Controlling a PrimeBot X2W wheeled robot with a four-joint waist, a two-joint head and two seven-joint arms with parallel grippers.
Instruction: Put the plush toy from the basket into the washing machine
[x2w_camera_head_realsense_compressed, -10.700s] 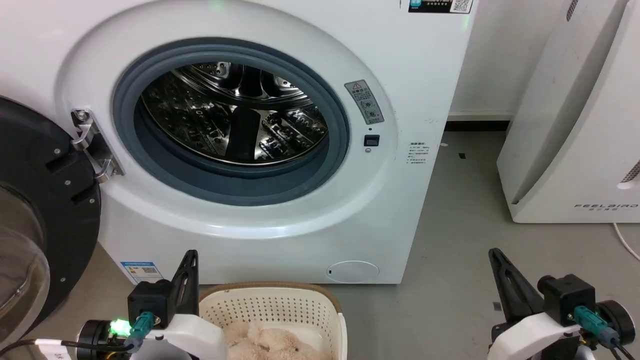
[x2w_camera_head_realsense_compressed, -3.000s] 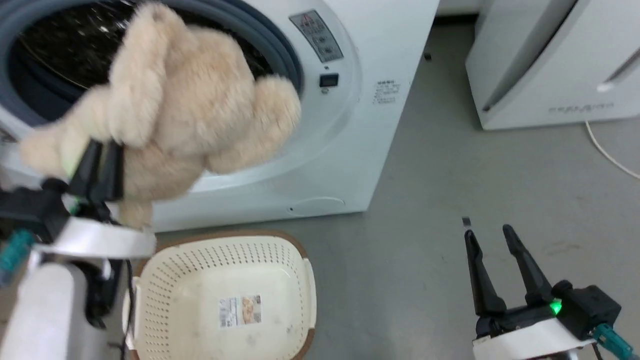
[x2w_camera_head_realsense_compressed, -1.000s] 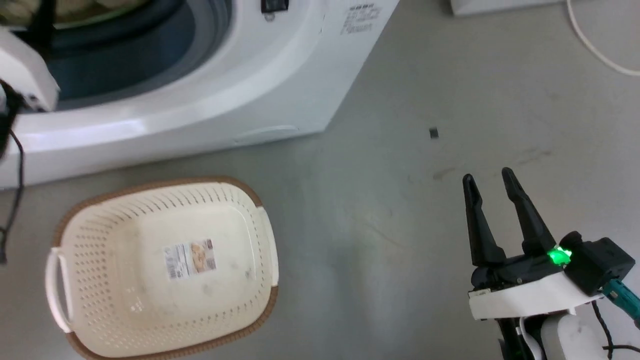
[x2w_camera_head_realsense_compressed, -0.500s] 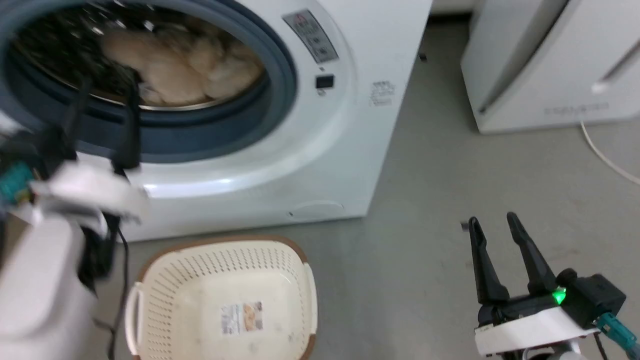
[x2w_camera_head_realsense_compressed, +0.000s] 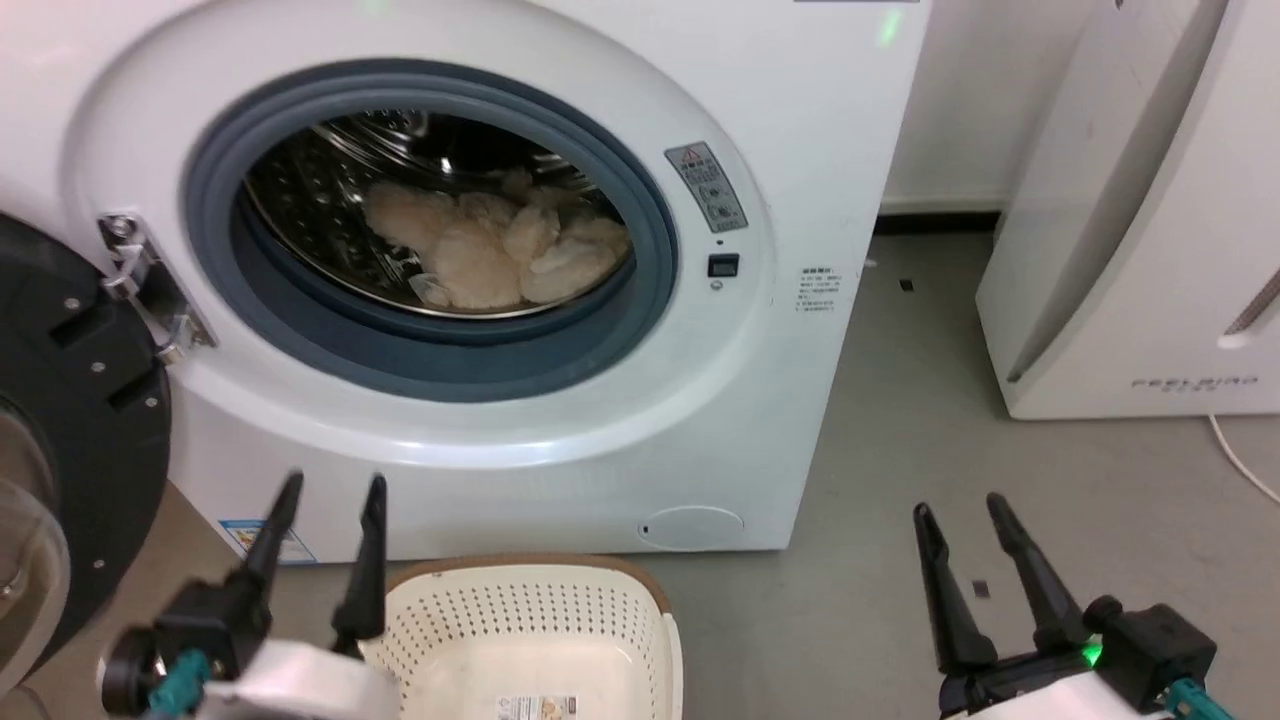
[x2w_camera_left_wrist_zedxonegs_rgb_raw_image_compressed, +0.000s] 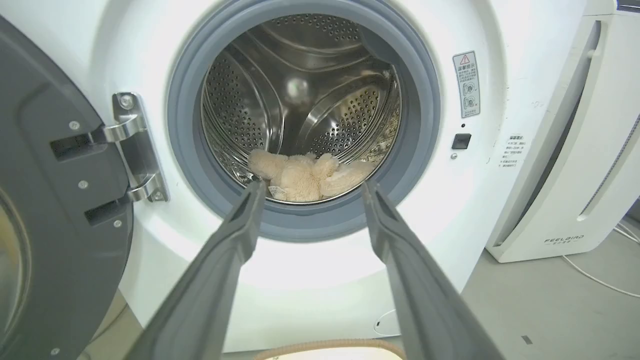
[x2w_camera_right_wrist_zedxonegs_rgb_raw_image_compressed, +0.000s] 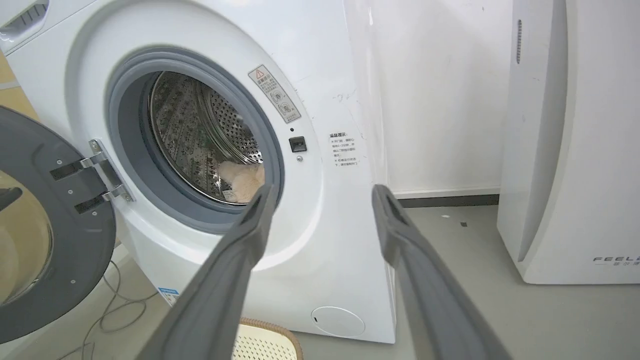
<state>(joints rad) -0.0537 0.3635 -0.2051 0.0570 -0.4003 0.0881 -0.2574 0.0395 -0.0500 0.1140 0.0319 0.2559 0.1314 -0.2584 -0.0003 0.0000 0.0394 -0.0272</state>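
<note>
Your left end effector (x2w_camera_head_realsense_compressed: 335, 480) came back out, open and empty like the right end effector (x2w_camera_head_realsense_compressed: 957, 505), but the plush toy (x2w_camera_head_realsense_compressed: 490, 255) near the rim (x2w_camera_head_realsense_compressed: 430, 350) might slip out.

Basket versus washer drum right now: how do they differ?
The basket looks empty; the drum holds the plush toy. The basket is cream plastic on the floor; the drum is shiny steel inside the washing machine. Both are perforated.
</note>
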